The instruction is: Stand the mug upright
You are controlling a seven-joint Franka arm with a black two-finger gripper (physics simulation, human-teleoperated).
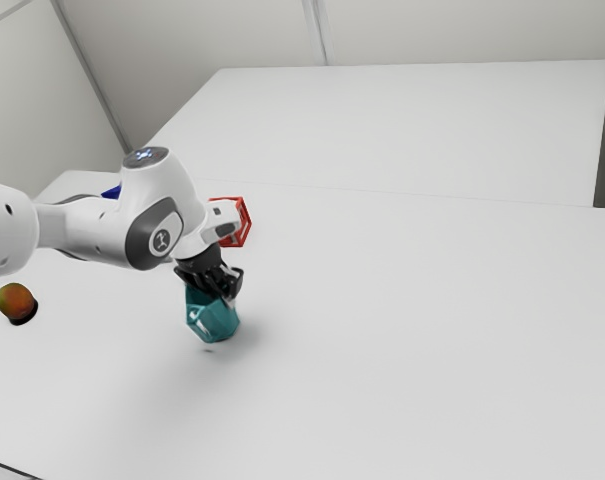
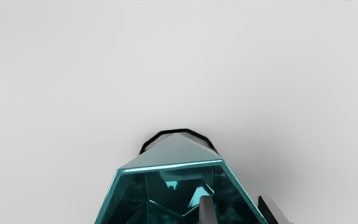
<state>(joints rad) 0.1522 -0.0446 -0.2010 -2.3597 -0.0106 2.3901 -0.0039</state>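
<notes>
Exterior view had the teal mug (image 1: 213, 322) just under my gripper (image 1: 228, 288), red object (image 1: 244, 222) behind. Wrist view had my fingers (image 2: 207, 211) apart: one inside the mug, one outside.

1. I see a glossy teal mug (image 1: 214, 320), its inside darker with bright turquoise glints, one outer face a paler grey-teal in my wrist view.
2. My arm (image 1: 82, 227) is white with dark grey patches and a blue-white mark; its fingers (image 1: 233, 285) are black and grey.
3. The desk (image 1: 412, 330) is plain pale grey.
4. A fruit (image 1: 15, 299) mottles orange and green.
5. One object (image 1: 246, 218) is red, another (image 1: 112, 192) deep blue.
</notes>
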